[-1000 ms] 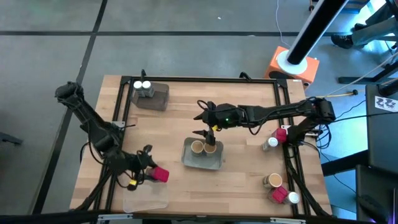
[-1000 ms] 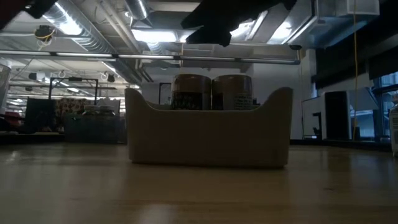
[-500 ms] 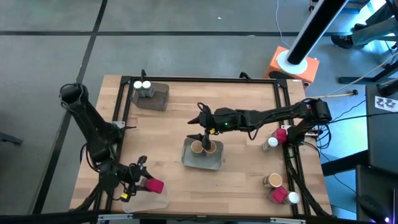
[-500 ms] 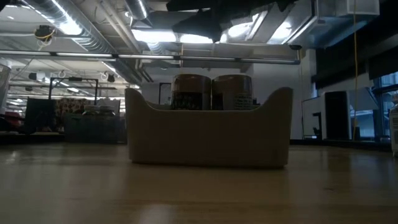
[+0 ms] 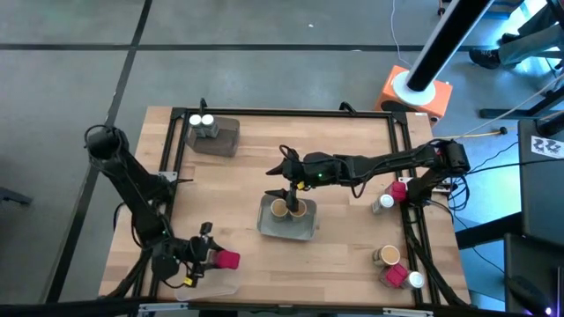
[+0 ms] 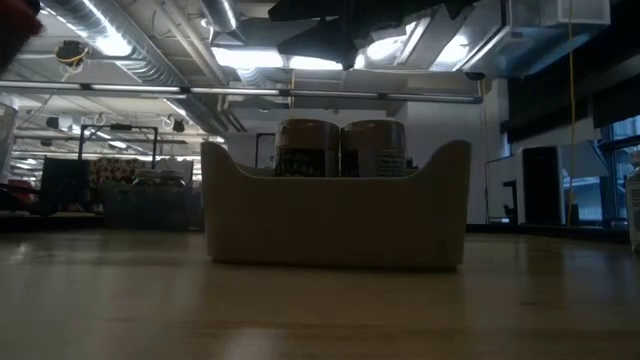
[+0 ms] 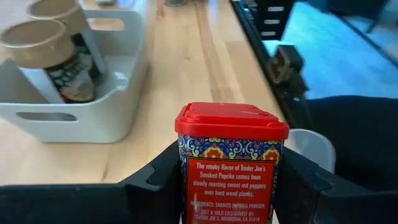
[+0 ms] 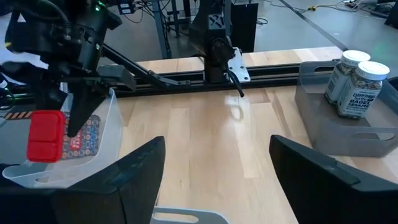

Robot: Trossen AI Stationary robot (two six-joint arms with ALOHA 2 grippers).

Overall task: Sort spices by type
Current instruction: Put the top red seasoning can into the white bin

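Observation:
My left gripper (image 5: 211, 258) is at the near left of the table, shut on a small red-capped paprika tin (image 7: 230, 163). It hovers by the far rim of a clear tray (image 5: 204, 286). My right gripper (image 8: 214, 180) hangs open above the middle tray (image 5: 264, 227), touching nothing. That pale tray holds two tan-lidded jars (image 5: 289, 210) standing upright. Two white-capped jars (image 5: 202, 121) stand in the grey tray (image 5: 227, 139) at the far left. In the low view only the right gripper's dark underside (image 6: 330, 40) shows above the tray (image 6: 335, 225). My left gripper pinches the tin by its two narrow sides (image 7: 184, 186), one finger (image 7: 158, 183) on each side. The red cap end (image 7: 231, 119) sticks out beyond the fingers. The tin hangs clear of the table, over the clear tray (image 8: 93, 158) as the right wrist view shows it.
More spices stand loose along the right edge: a red one (image 5: 398, 188) and a white-capped one (image 5: 383, 203) midway, then a tan-lidded jar (image 5: 389, 255), a red one (image 5: 395, 276) and a white-capped one (image 5: 415, 281) at the near right corner. Bare wood lies between the trays.
My left gripper has carried the red tin down and toward the table's near edge, up to the clear tray, still shut on it. The right gripper stays above the middle tray.

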